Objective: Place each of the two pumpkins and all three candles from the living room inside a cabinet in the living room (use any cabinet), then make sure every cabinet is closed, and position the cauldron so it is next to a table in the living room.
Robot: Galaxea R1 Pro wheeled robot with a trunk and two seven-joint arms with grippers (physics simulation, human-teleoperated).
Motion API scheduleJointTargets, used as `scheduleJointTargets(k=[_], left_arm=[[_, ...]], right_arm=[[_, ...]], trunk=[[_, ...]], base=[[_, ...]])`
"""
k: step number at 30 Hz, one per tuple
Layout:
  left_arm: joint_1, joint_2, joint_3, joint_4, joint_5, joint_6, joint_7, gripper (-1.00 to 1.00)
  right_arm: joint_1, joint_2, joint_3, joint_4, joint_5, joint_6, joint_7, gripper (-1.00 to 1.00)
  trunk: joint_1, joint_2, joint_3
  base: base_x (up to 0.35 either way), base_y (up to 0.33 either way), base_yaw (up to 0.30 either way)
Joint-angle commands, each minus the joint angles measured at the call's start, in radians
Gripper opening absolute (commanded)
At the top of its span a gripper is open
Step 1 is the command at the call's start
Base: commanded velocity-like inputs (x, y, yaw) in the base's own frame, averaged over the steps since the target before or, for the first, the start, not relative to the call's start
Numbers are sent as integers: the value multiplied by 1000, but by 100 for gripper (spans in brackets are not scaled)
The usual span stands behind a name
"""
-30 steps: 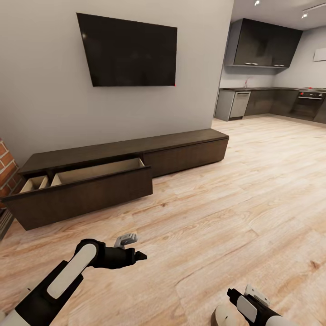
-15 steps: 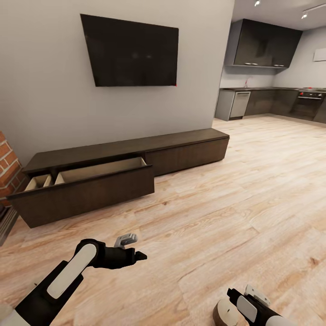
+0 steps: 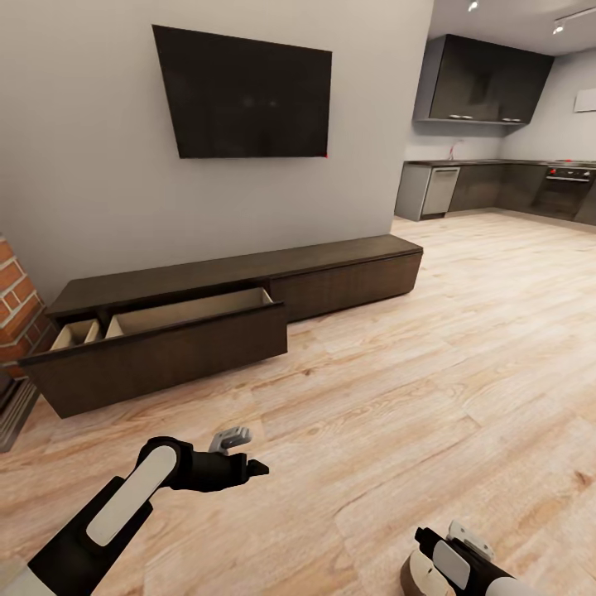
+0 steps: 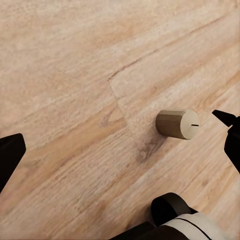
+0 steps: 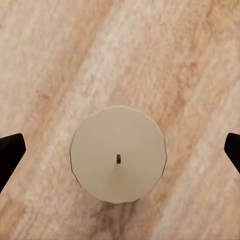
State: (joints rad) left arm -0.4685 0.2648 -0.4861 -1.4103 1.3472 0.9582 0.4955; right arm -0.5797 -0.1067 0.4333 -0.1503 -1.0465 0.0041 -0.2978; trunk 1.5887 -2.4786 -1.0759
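Cabinet (image 3: 248, 285) slid rightward (camera moved); no writing.

Light wood plank floor (image 3: 414, 348) with visible grain and knots and a soft satin sheen. The long low cabinet (image 3: 331, 277) against the far wall is dark-brown wood, matt, with plain fronts; its open drawer (image 3: 165, 319) on the left shows pale tan wood inside. The wall-mounted TV (image 3: 244, 93) is smooth, glossy black. Rough red brick (image 3: 15, 302) edges the far left. A candle (image 5: 118, 154) looks smooth, matt, waxy beige. The left arm (image 3: 124, 505) has smooth black and white plastic-looking shells.
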Motion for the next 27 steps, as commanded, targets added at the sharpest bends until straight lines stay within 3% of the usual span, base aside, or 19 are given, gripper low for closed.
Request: scheduleJointTargets(k=[1,15,18,27], left_arm=[[-1,1,-2,-1,10,-1,11,100],[-1,3,-1,-5,10,-1,9,100],[-1,4,-1,-5,9,-2,9,100],[-1,12,6,-6,0,-5,16,100]], right_arm=[[0,-1,9,-2,-9,0,-6,100],[0,0,9,-3,-8,0,-6,100],[0,0,9,-3,-8,-1,-5,100],[0,1,10,-3,-7,-15,-4,100]], trunk=[[0,0,-1],[0,0,-1],[11,-21,-10],[15,-24,-45]], base=[[0,23,0],[0,3,0],[0,0,0],[0,0,0]])
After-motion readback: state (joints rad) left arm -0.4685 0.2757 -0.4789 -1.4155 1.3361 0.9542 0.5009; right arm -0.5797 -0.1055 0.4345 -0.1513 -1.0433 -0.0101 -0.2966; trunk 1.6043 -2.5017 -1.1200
